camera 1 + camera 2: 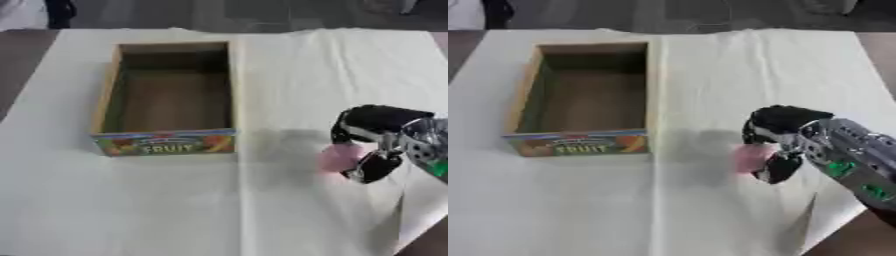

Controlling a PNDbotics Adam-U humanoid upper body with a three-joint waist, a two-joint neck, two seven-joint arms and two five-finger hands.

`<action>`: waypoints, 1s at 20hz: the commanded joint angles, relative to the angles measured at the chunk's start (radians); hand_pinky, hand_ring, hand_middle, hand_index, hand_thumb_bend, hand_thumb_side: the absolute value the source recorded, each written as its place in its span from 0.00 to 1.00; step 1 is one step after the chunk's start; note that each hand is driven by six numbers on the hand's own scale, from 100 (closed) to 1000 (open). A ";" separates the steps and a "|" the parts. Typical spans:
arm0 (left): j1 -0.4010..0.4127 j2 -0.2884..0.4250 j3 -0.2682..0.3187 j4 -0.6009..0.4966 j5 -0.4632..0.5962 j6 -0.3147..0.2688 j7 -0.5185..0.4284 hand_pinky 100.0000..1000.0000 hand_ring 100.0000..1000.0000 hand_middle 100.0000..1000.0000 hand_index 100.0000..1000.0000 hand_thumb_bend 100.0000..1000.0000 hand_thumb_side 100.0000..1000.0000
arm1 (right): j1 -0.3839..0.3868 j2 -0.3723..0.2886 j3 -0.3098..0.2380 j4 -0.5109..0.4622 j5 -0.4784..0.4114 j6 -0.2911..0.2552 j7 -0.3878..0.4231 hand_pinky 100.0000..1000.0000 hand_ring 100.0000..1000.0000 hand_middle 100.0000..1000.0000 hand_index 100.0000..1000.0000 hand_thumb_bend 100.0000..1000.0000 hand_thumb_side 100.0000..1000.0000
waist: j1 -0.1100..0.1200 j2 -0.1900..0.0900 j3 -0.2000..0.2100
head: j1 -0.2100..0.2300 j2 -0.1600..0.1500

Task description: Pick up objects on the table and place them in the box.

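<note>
Right hand, fingers curled around one soft pink object, above white cloth, beside one rectangular cardboard box.

We see a cream-white cloth over the dark brown counter. The box has tan wooden walls, a brown floor, and a multicoloured fruit-print front with pale "FRUIT" lettering. Our right hand is black and silver, green spots on its wrist, curled round a pink object.
</note>
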 commanded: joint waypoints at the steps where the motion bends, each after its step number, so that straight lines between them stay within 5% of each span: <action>1: -0.011 0.015 0.002 -0.019 0.002 -0.003 0.000 0.67 0.59 0.57 0.80 0.00 0.57 | -0.006 -0.043 -0.037 -0.047 -0.015 0.026 -0.007 0.60 0.69 0.39 0.45 0.10 0.01 | -0.001 -0.021 0.000 | 0.004 -0.010; 20: -0.004 0.017 0.002 -0.019 0.003 0.000 0.001 0.67 0.59 0.57 0.80 0.00 0.57 | -0.155 -0.040 -0.123 -0.077 -0.048 0.020 -0.074 0.60 0.66 0.36 0.44 0.01 0.06 | -0.004 -0.031 0.001 | 0.005 -0.015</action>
